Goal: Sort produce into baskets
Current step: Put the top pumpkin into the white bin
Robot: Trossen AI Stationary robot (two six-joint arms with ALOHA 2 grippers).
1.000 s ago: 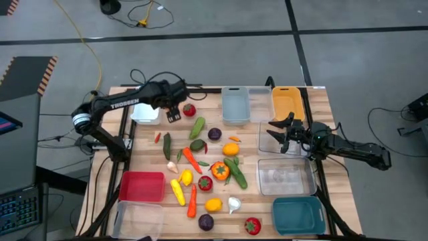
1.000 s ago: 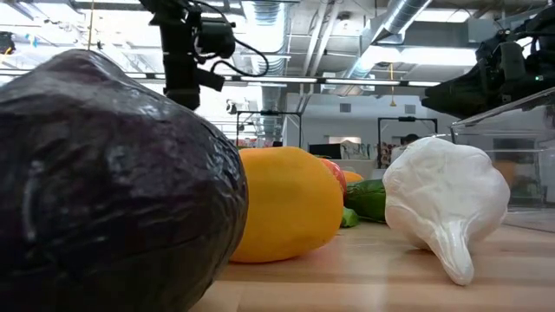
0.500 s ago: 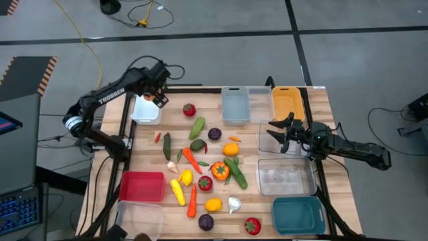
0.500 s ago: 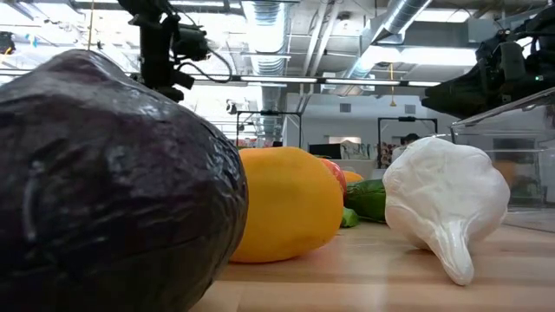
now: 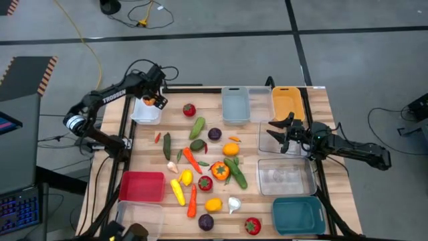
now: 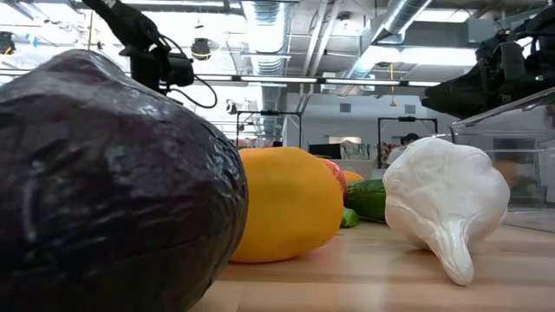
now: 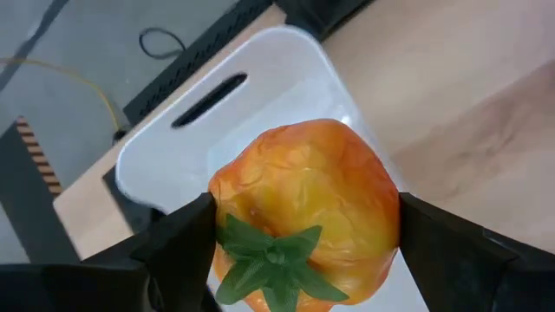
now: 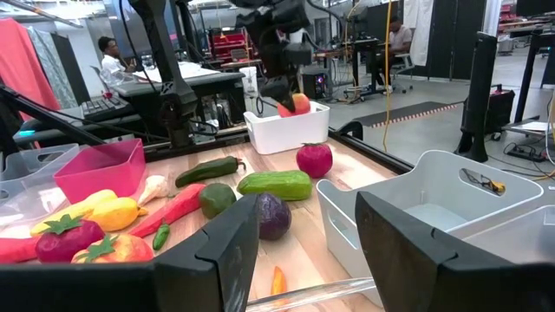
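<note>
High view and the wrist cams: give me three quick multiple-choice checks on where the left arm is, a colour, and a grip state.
1. The left gripper is over which basket?
A. white bin
B. teal bin
C. red bin

2. What colour is the piece of produce between the left jaws?
A. purple
B. orange-yellow with a green leafy top
C. white

3. What does the right gripper hold?
A. a cucumber
B. a carrot
C. nothing

Answers:
1. A: the high view puts it above the white bin at the table's far left corner.
2. B: the left wrist view shows an orange tomato gripped on both sides, above the bin.
3. C: in the right wrist view its jaws stand apart and bare, by the clear bin.
</note>
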